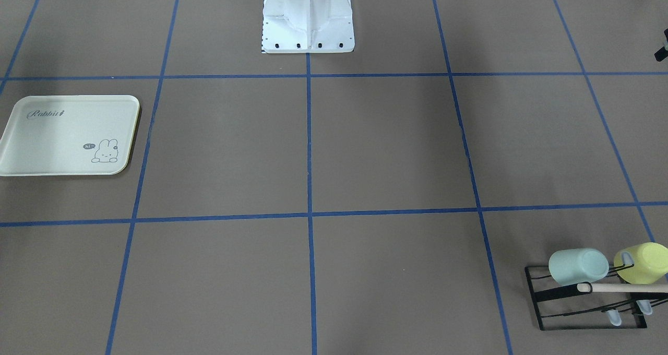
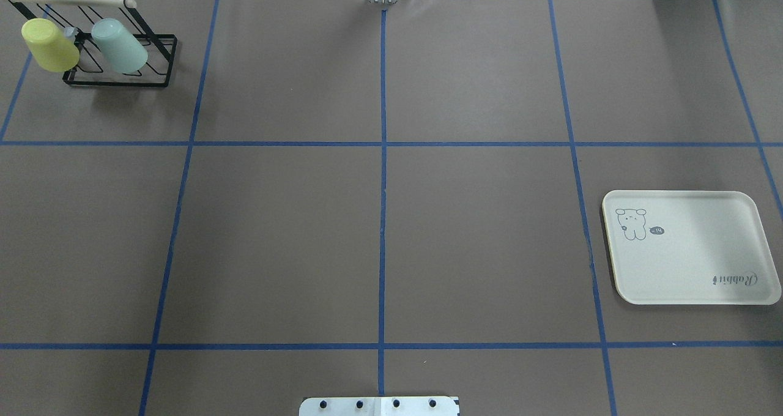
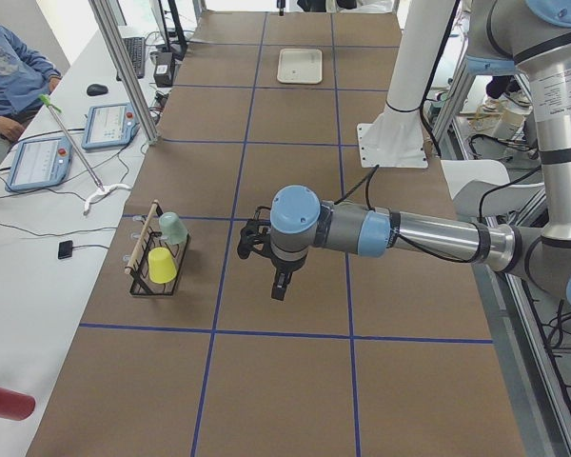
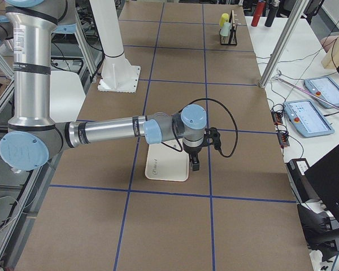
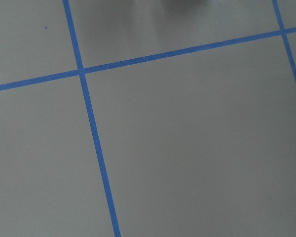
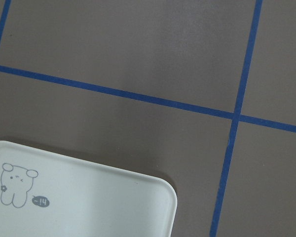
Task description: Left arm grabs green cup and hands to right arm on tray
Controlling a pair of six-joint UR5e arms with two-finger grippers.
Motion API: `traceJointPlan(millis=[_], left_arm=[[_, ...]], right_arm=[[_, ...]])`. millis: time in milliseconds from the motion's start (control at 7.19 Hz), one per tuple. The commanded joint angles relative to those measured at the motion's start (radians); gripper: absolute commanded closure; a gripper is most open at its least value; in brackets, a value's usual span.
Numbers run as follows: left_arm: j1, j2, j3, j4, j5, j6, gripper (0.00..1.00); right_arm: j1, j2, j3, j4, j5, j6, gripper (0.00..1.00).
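Note:
The green cup [image 1: 576,266] hangs mouth-down on a black wire rack [image 2: 116,84], next to a yellow-green cup [image 1: 644,262]. It also shows in the overhead view [image 2: 119,46] and the exterior left view [image 3: 173,228]. The cream tray [image 1: 57,141] lies flat with nothing on it at the table's other end [image 2: 703,245]. The left gripper [image 3: 279,286] hangs above the table, well apart from the rack; I cannot tell if it is open. The right gripper [image 4: 194,164] hovers by the tray's edge [image 4: 166,169]; I cannot tell its state. The right wrist view shows the tray's corner [image 6: 89,197].
The white robot base [image 1: 308,21] stands at the table's robot-side edge. Blue tape lines divide the brown table into squares. Operators' tablets [image 3: 109,124] and cables lie on the side bench beyond the rack. A person [image 3: 9,67] sits there.

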Motion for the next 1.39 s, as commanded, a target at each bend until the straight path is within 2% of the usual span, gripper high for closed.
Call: traceJointPlan(millis=[0, 557, 696, 835, 974, 1252], left_arm=[[-0.001, 0.005, 0.024, 0.004, 0.067, -0.003, 0.0], [0.003, -0.008, 0.026, -0.001, 0.06, -0.013, 0.0], [0.006, -0.026, 0.02, -0.005, 0.059, -0.07, 0.0], [0.065, -0.135, 0.029, 0.014, 0.065, -0.134, 0.0], [0.121, -0.156, 0.031, 0.013, 0.069, -0.2, 0.01], [0.147, -0.213, 0.032, 0.011, 0.066, -0.256, 0.01]], right_arm=[[0.005, -0.013, 0.005, -0.002, -0.001, 0.001, 0.0], [0.005, -0.023, 0.008, 0.0, -0.001, 0.001, 0.0], [0.003, -0.019, 0.008, 0.0, 0.001, -0.001, 0.0], [0.003, -0.021, 0.007, 0.0, 0.004, -0.001, 0.0], [0.003, -0.027, 0.001, 0.0, 0.007, 0.001, 0.0], [0.002, -0.027, 0.007, 0.001, 0.008, -0.005, 0.0]])
